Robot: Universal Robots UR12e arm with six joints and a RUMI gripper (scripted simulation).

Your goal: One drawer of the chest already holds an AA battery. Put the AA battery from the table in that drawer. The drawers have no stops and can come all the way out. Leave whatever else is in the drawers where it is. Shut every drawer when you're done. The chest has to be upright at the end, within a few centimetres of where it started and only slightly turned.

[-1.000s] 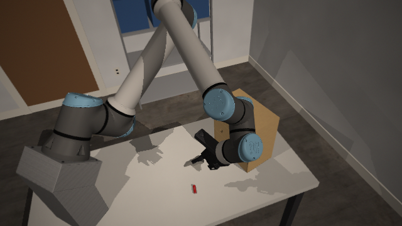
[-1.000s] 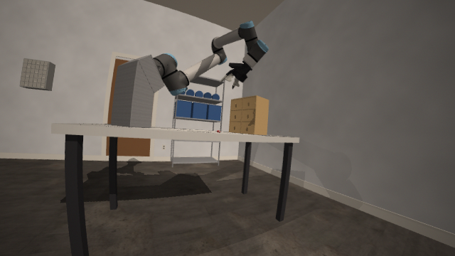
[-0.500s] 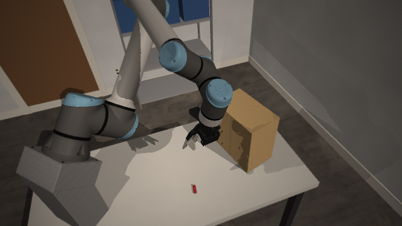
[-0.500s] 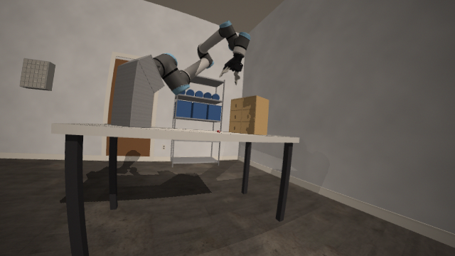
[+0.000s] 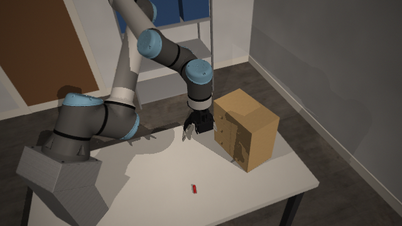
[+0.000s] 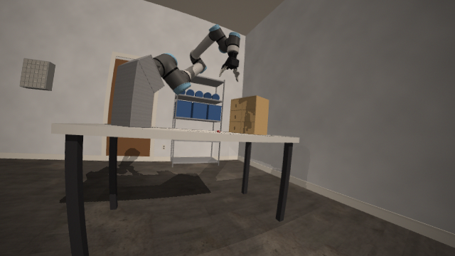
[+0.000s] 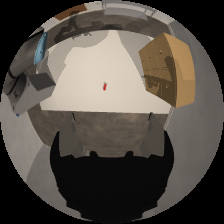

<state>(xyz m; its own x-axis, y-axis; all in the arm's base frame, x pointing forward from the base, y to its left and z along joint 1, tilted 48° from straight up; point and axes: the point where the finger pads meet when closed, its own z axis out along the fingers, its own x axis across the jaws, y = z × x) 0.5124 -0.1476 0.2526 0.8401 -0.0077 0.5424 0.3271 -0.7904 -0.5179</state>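
Hanging above the level of the chest (image 5: 264, 144) (image 6: 261, 115) (image 7: 185, 70), the gripper (image 5: 200, 134) (image 6: 229, 78) (image 7: 111, 113) points downward, with its two fingers spread wide and nothing between them. In the top view it appears just to the left of the chest, and in the exterior view it is higher than the chest top, well apart from it.

The chest itself is upright on the table (image 5: 151, 188) (image 6: 178, 133) (image 7: 85, 85). Its front has two columns of three drawers with small knobs, and all these drawers look closed, though a dark shadow covers part of the front. What is inside the drawers, I cannot tell.

The AA battery (image 5: 195, 189) (image 6: 218, 131) (image 7: 104, 86), which is mostly red, is lying on the table, on the side where the chest has its drawers. It is apart from the chest, and in the top view it is seen lower and to the left of it.

Farther to the left of the chest, in the same view, the grey pedestal (image 5: 75, 176) (image 6: 124, 96) (image 7: 35, 90) carries the arm. Behind the chest, in the exterior view, a metal shelf rack (image 6: 211, 82) is standing near the wall, with blue boxes on it.

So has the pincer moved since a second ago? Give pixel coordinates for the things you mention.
Yes. In the top view the pincer (image 5: 201, 133) (image 6: 229, 75) (image 7: 111, 113) has moved toward the table's far edge (image 5: 176, 128), away from the battery (image 5: 195, 189) (image 6: 218, 131) (image 7: 105, 86).
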